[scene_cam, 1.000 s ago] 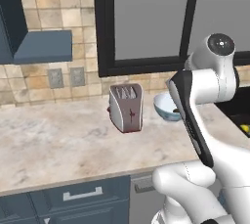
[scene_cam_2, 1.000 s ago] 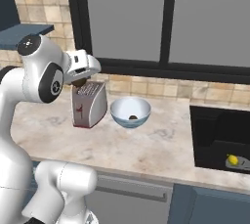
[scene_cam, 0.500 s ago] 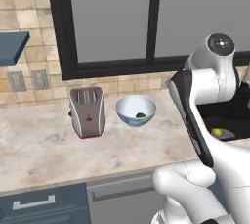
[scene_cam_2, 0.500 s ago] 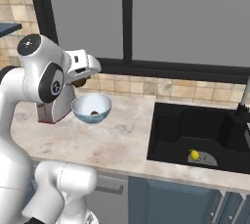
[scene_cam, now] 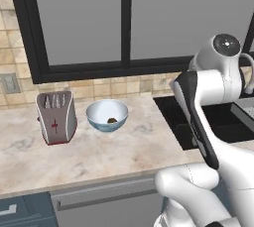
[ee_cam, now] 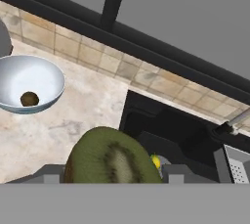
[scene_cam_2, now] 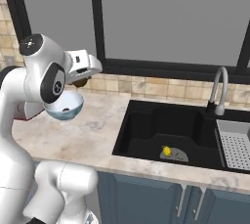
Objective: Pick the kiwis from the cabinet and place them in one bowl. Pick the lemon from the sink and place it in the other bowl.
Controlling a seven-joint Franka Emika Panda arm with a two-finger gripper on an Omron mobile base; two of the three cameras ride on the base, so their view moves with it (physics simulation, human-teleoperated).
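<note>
My gripper is shut on a brown kiwi, which bulks large low in the hand view. In the right base view the gripper hangs above the counter, over the light blue bowl. A second kiwi lies inside that bowl, which stands right of the toaster in the left base view, bowl and kiwi both plain. The yellow lemon rests on the floor of the black sink. The cabinet and the other bowl are out of view.
A curved silver tap rises behind the sink, and a grey perforated tray sits at its right end. Dark-framed windows back the marble counter. Blue base cabinets run below.
The base has driven to the right, so the whole scene has slid left and the sink has come into view. The gripper still holds the kiwi.
</note>
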